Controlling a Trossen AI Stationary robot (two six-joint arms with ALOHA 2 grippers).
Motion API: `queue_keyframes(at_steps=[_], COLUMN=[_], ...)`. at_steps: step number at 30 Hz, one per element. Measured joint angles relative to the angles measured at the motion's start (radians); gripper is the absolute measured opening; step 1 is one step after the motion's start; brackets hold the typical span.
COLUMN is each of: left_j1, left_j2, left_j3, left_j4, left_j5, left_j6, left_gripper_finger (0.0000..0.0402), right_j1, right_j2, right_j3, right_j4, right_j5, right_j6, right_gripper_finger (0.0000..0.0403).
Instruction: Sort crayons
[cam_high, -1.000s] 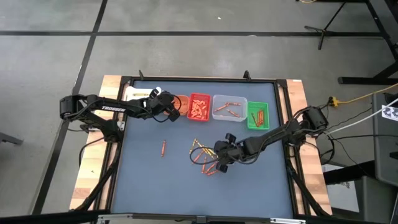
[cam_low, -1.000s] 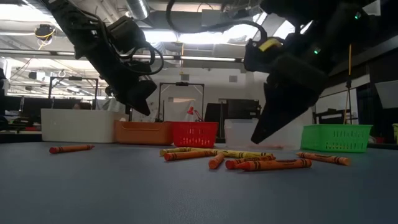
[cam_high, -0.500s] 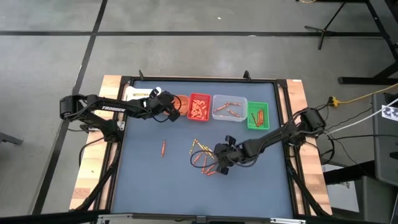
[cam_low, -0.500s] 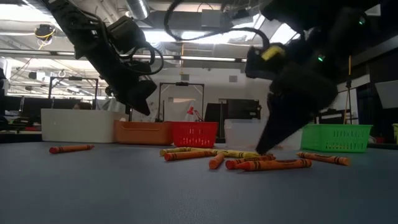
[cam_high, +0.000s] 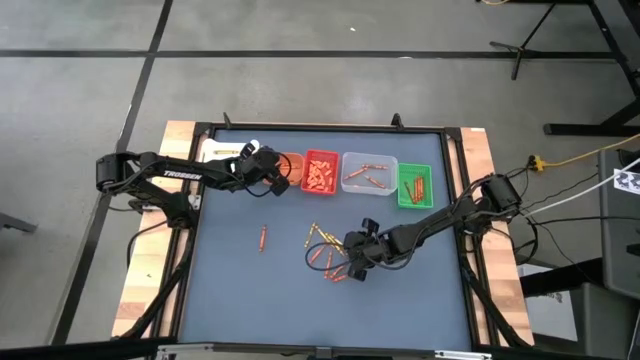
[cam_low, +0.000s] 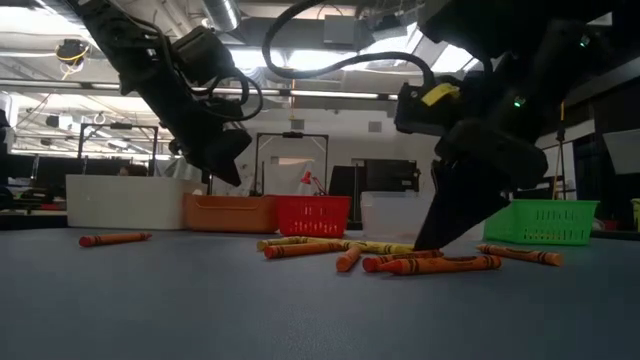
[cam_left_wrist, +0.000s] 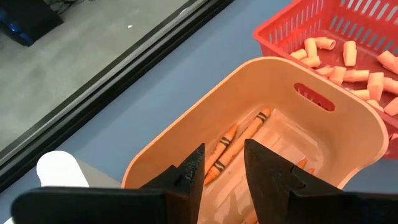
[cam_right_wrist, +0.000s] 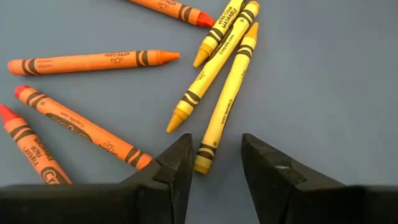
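Note:
Several loose crayons (cam_high: 328, 252) lie flat on the blue table, orange-red and yellow, and one (cam_high: 263, 237) lies apart to their left. My right gripper (cam_right_wrist: 215, 163) stands open low over the pile, slanting down. The near end of a yellow crayon (cam_right_wrist: 225, 93) lies between its fingertips; I see no touch. In the low view its tips (cam_low: 424, 240) come nearly down to the table. My left gripper (cam_left_wrist: 222, 169) hangs open and empty over the orange bin (cam_left_wrist: 323, 124), which holds a few orange crayons (cam_left_wrist: 231, 146).
A row of small bins stands at the far side: white (cam_high: 222, 152), orange (cam_high: 293, 163), red (cam_high: 320, 172), clear (cam_high: 368, 173), green (cam_high: 415, 187). The red bin holds many small eraser caps. Bare blue mat (cam_high: 250, 295) lies toward the near edge.
My right gripper has sunk a little onto the crayon pile, its fingertips now close to the table, and stays open. The crayons have not moved.

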Motion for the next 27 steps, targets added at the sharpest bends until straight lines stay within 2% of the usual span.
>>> queue_keyframes(at_steps=[5, 14, 19, 23, 27], left_j1=[0.0, 0.0, 0.0, 0.0, -0.015], left_j2=[0.0, 0.0, 0.0, 0.0, 0.0], left_j3=[0.0, 0.0, 0.0, 0.0, 0.0], left_j4=[0.003, 0.003, 0.003, 0.016, 0.056], left_j5=[0.0, 0.0, 0.003, 0.09, 0.258], left_j6=[0.0, 0.0, 0.0, 0.006, 0.033], left_gripper_finger=[0.0096, 0.0096, 0.0096, 0.0096, 0.0096], right_j1=[0.0, 0.0, 0.0, 0.0, 0.0], right_j2=[0.001, 0.001, 0.001, 0.001, 0.002], right_j3=[0.0, 0.0, 0.0, 0.0, -0.001], right_j4=[-0.004, -0.009, -0.01, -0.01, -0.01], right_j5=[0.007, 0.016, 0.027, 0.034, 0.045], right_j6=[0.001, 0.003, 0.002, 0.0, -0.002], right_gripper_finger=[0.0126, 0.0041, 0.0014, 0.0015, 0.0021])
